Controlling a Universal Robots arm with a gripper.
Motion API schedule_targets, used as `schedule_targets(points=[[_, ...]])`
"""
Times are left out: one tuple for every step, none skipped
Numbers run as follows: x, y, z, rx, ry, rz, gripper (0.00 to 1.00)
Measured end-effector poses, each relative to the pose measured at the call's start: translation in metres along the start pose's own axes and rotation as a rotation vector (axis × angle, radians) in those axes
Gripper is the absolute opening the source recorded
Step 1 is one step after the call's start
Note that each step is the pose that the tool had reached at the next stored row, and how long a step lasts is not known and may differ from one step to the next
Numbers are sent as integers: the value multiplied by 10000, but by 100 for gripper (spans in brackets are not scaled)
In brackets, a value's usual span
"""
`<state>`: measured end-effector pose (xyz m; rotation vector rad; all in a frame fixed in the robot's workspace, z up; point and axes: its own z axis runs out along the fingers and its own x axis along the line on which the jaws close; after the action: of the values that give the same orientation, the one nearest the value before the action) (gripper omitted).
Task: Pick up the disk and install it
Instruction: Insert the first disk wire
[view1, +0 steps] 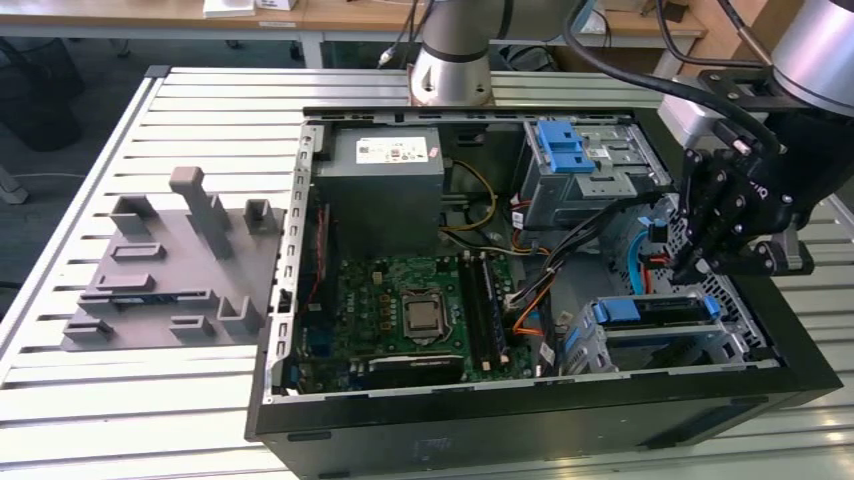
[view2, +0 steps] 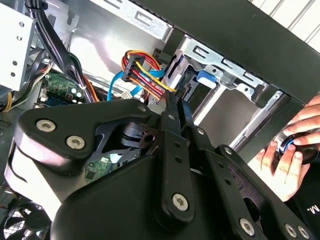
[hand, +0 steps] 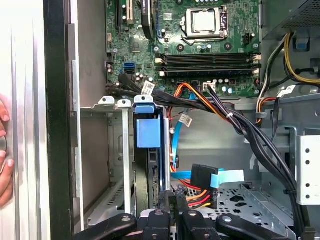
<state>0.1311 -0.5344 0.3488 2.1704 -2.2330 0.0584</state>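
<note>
The black two-finger gripper hangs low inside the open black computer case, jaws pinched together. The silver disk in its blue plastic carrier stands on edge in the metal drive cage, just beside the fingertips.

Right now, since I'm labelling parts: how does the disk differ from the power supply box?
The disk is a slim slab in a blue frame; the power supply box is bulkier, grey, white-stickered. The disk sits at the exterior view's right, the box further left. Both are inside the case.
</note>
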Motion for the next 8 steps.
schedule_targets(points=[[1,0,1,0,0,2,16],[2,0,2,0,2,3,16],[3,1,3,0,3,5,16],[4,1,4,0,3,6,16],[5,1,6,0,4,7,16],[6,2,8,-1,3,7,16],[7,2,11,0,2,8,16],[8,2,13,0,1,9,16]])
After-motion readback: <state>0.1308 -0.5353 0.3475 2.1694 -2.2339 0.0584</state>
